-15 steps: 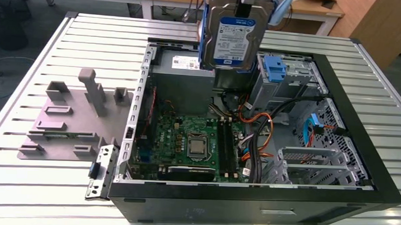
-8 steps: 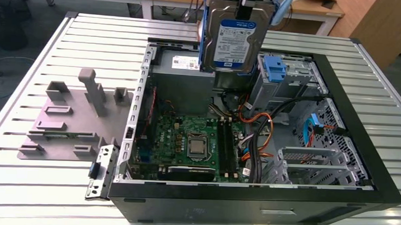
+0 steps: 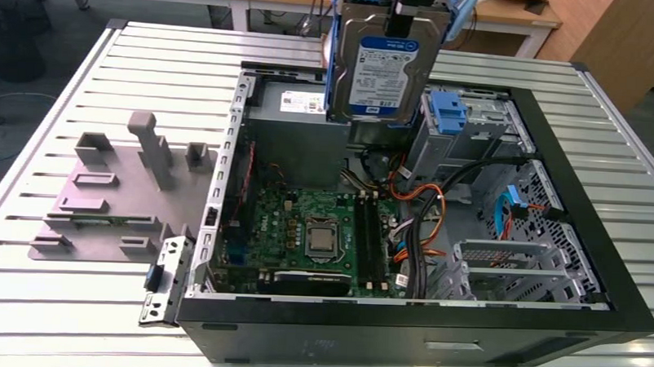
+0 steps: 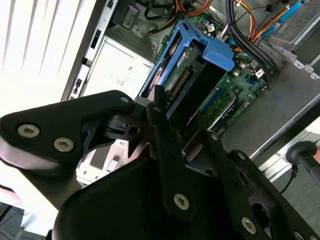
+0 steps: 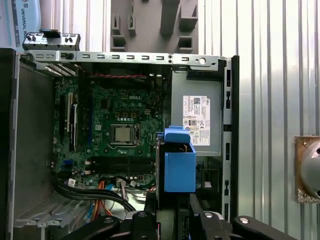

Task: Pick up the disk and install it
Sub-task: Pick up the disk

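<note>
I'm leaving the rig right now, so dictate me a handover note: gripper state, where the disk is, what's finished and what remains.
Gripper: shut on the flat silver-metal disk with white-and-blue label and blue plastic side rails.
Disk: held on edge in the air above the open black computer case, label facing the exterior camera.
Done: pickup.
Left: installing; the disk sits in no bay, and the upright blue plastic latch inside the case holds no drive.

disk | silver, blue rails | upright | aloft over case
</note>
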Controlling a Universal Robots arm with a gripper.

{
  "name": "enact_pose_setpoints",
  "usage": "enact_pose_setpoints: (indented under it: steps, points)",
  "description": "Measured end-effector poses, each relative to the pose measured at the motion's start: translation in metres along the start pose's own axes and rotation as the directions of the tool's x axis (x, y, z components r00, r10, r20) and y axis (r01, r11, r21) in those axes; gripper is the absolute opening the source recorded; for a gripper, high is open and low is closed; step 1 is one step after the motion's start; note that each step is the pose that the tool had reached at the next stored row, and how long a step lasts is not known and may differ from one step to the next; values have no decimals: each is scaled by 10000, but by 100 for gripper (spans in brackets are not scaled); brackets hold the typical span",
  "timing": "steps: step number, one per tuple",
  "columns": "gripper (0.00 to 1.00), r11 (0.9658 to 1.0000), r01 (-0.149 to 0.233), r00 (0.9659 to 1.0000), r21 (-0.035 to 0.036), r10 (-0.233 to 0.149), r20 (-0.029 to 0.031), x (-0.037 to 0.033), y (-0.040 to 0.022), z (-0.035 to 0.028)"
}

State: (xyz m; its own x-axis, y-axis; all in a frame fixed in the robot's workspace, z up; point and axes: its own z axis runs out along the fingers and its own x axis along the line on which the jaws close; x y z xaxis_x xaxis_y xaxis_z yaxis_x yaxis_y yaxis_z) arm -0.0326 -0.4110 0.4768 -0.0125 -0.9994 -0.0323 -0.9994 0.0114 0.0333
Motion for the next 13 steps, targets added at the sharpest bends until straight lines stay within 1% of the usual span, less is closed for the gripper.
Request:
enact_pose_setpoints:
  steps: [13]
  points:
    - [35, 10000, 0, 10000, 0, 0, 0, 152, -2, -4]
